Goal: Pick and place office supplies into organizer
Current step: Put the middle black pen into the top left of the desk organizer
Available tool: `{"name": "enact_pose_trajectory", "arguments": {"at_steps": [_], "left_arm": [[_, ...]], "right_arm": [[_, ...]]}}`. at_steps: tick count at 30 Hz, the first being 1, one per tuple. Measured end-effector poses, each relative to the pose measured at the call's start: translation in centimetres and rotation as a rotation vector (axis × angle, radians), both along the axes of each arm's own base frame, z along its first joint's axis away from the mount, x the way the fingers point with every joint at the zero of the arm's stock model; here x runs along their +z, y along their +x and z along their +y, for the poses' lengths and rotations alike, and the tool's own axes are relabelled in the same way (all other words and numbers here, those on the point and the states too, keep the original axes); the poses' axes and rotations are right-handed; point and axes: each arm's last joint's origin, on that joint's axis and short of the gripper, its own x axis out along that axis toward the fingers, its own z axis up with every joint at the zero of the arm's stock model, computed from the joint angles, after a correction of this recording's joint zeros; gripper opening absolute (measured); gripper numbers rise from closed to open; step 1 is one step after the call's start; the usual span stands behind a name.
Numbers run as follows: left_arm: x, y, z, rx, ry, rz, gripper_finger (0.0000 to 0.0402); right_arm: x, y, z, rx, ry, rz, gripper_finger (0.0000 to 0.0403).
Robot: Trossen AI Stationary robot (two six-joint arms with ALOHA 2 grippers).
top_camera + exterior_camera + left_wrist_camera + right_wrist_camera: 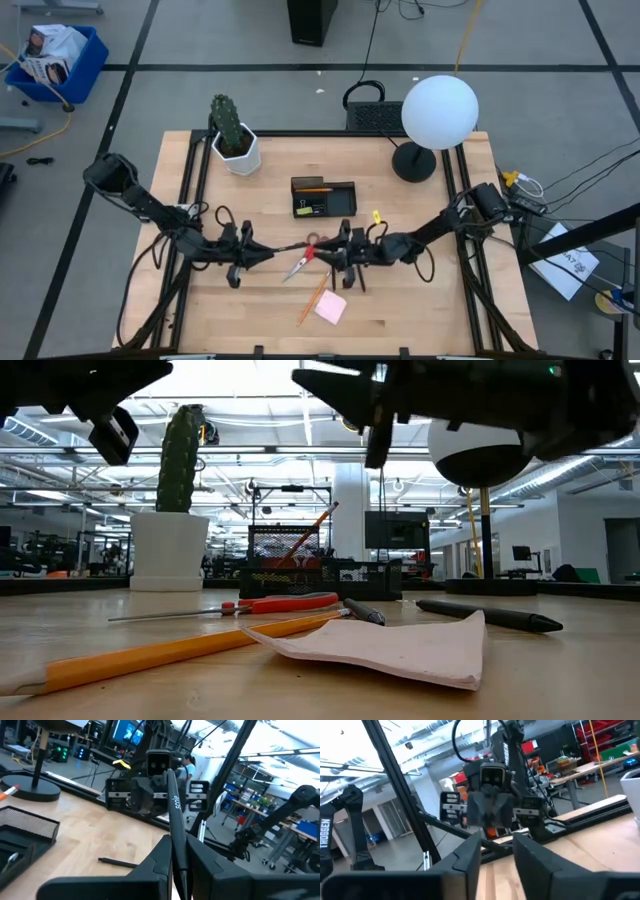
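My left gripper [270, 253] is shut on a black pen [172, 800], above the middle of the table. Facing it from the right, my right gripper [333, 252] stands open [497, 857] with nothing between its fingers. Below them the red-handled scissors [303, 258] lie flat on the wood. An orange pencil [313, 298] and the pink sticky-note pad [330, 308] lie nearer the front edge. Two more black pens [490, 617] [365, 610] lie on the table. The black organizer [323, 197] stands farther back, with an orange pencil leaning in it. My left gripper pinches the pen between its two fingers, on the shaft [177, 837] toward its writing tip. The pen runs along the fingers and sticks out past their tips toward my right gripper. It is lifted clear of the table, about level.
A white pot with a cactus [236, 140] stands at the back left. A lamp with a white globe [438, 112] and black base stands at the back right. A small yellow tag is fixed to my right arm's cable. Bare wood shows at the front left.
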Motion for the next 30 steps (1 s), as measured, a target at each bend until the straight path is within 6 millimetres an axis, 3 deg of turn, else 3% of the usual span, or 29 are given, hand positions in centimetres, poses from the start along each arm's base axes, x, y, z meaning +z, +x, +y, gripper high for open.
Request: {"name": "enact_pose_trajectory", "arguments": {"at_steps": [8,14,22,30], "left_arm": [[0.0,0.2,0.4,0.014,-0.01,0.001,0.0036],[0.0,0.2,0.3,0.011,-0.01,0.002,0.0036],[0.0,0.3,0.3,0.01,-0.007,0.005,0.0036],[-0.1,0.3,0.3,0.008,-0.007,0.005,0.0036]], "right_arm": [[1.7,2.0,0.9,-0.001,-0.031,0.013,0.0204],[2.4,2.6,0.2,-0.025,-0.028,-0.008,0.0236],[2.7,3.2,-0.9,-0.058,-0.036,-0.009,0.0223],[2.5,3.4,-1.2,-0.018,-0.042,0.007,0.016]]}}
